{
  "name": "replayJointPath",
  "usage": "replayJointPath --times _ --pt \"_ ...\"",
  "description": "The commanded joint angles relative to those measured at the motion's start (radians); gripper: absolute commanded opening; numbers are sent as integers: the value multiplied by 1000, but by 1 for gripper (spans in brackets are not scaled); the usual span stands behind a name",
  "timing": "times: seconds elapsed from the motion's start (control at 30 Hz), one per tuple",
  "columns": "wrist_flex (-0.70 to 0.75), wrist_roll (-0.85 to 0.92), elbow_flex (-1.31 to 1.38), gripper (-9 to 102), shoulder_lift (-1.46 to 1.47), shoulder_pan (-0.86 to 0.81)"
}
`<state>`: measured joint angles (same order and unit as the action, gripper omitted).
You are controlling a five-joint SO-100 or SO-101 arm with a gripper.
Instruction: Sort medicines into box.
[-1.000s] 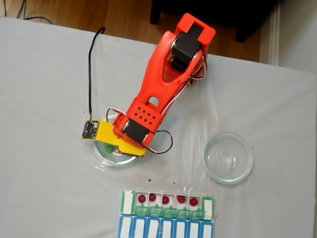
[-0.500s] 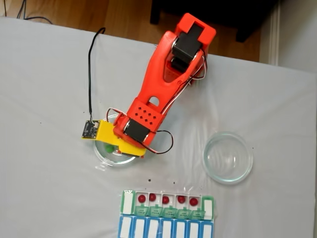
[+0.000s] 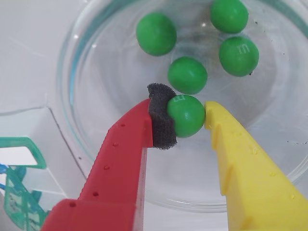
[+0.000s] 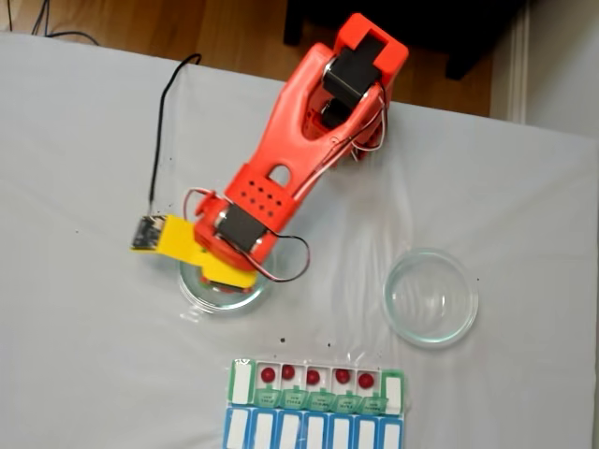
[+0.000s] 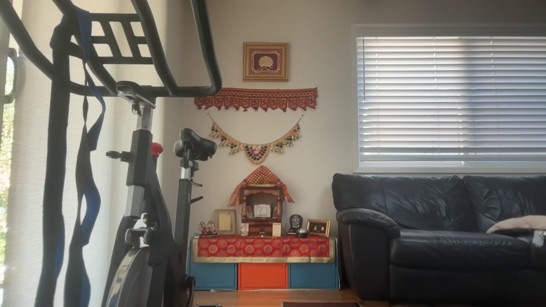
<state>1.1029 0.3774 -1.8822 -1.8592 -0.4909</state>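
Note:
In the wrist view my gripper [image 3: 183, 116] is shut on one green medicine [image 3: 187, 115], pinched between the black foam pad of the red finger [image 3: 126, 144] and the yellow finger [image 3: 236, 149]. It sits over a clear glass dish [image 3: 79, 125] that holds several more green medicines [image 3: 156, 33]. In the fixed view the orange arm [image 4: 281, 159] reaches over that dish [image 4: 192, 292] and covers the fingers. The box [image 4: 314, 416] lies at the front edge, with red medicines [image 4: 288, 372] in its open white row. A corner of the box [image 3: 21, 159] shows at the wrist view's lower left.
An empty clear glass dish [image 4: 430, 297] stands to the right of the arm in the fixed view. A black cable [image 4: 161, 131] runs from the wrist camera board back over the white tablecloth. The other view looks into a room with an exercise bike and a sofa.
In the fixed view the wrist and its yellow plate have shifted left and slightly back over the dish. The green ball seen beside the plate earlier is now covered.

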Motion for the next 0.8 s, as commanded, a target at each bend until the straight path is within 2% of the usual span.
replayJointPath --times 0.0,0.23,0.37,0.77 --pt "52 25 161 1 -31 -20" --pt "206 -14 356 1 -34 -3" --pt "322 -44 446 1 -25 101" --pt "325 -256 459 1 -31 445"
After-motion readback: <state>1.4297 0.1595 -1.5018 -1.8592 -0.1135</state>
